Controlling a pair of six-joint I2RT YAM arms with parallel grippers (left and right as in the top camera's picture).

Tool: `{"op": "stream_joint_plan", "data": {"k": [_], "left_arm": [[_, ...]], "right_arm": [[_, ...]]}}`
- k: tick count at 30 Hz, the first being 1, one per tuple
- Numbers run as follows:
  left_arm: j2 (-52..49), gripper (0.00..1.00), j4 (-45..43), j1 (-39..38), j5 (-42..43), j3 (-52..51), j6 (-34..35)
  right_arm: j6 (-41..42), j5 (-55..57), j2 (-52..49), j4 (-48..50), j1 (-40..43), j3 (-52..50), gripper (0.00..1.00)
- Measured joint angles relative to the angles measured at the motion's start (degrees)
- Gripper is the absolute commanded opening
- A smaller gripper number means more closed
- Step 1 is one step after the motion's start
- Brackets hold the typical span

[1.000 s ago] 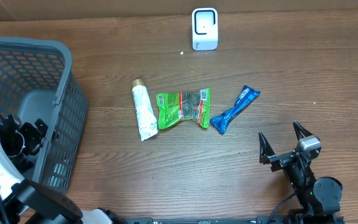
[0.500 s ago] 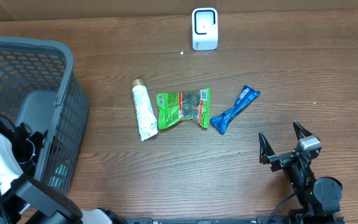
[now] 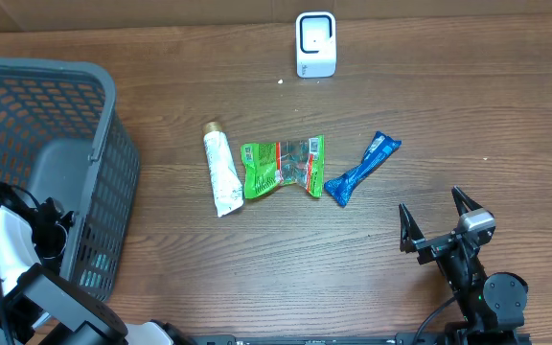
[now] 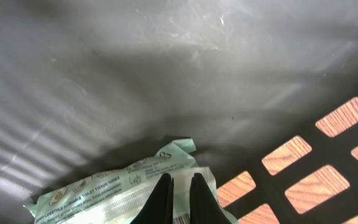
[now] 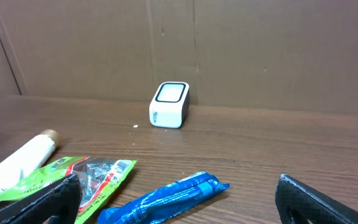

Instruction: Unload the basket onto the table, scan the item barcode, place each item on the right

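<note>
- Pale green packet (image 4: 104,193): lies flat on the grey floor of the basket (image 4: 166,62), with printed text along it and one corner turned up.
- Left arm (image 3: 8,240): reaches down inside the basket (image 3: 65,72) at the table's left edge, wrist pointing at the basket floor.
- Left gripper (image 4: 180,180): its two black fingers are drawn narrow, almost together, pinching the packet's near edge.
- Right gripper (image 3: 436,218): sits raised at the table's near right with its jaws spread wide and nothing between them.
- Scanner (image 3: 315,43): a white box at the far middle of the table, well apart from the basket and packet.
- Loose items: white tube (image 3: 220,172), green pouch (image 3: 283,165) and blue wrapper (image 3: 362,168) lie in a row mid-table.
- View notes: only the left wrist view shows the packet and the grip clearly. The overhead view hides both behind the basket wall, save for bits of the packet seen through its slots. The right wrist view shows the scanner (image 5: 169,104) side-on.
</note>
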State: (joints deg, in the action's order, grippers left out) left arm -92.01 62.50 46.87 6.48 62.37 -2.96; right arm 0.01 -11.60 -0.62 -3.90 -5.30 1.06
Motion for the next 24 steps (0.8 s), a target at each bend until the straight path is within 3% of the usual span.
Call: {"op": "stream_joint_plan", "data": {"k": [11,24], "left_arm": [[1.09,0.04,0.00,-0.31,1.05,4.96,0.44],[13.99,0.04,-0.04,-4.09,1.86,5.27,0.42]], "right_arm": [[0.00,0.00,0.00,-0.04,0.00,0.00,1.00],[0.00,0.02,0.00,0.00,0.00,0.00,1.00]]}}
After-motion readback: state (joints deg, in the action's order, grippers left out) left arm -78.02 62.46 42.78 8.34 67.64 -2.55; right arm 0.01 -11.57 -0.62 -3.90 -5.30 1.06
